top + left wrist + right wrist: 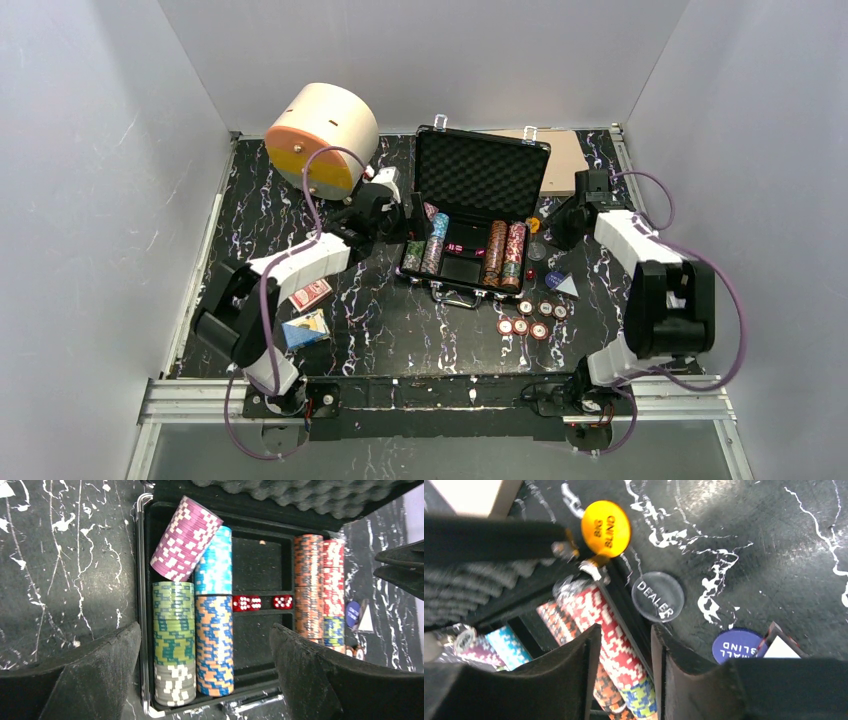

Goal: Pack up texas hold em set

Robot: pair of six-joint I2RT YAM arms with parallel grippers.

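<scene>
While the left arm reaches forward from its base and bends in over the left half of the open briefcase, the left gripper hangs above the chip rows with its jaws spread wide, holding nothing. One finger stands outside the case's left wall, over the marbled table; the other is over the middle of the tray. Below them a purple chip stack lies tilted across the top of the green stack and against the light blue stack, not seated in its row. Red dice sit in the narrow middle slot.

From the other side, the right arm folds inward to the case's right wall. The right gripper has its fingers drawn close with only a narrow gap – the case's rim runs into that gap, beside the red chip stack, but whether the pads press on it I cannot tell.

Just outside that wall lie the yellow big blind button, near the hinge corner, the clear dealer button and the blue small blind button. Loose chips cluster off the front right corner. Red deck and blue deck lie well to the left, by the left arm's elbow – table surface shows between them and the case. A cream cylinder crowds the left arm's far side; a tan board lies behind the raised lid.
</scene>
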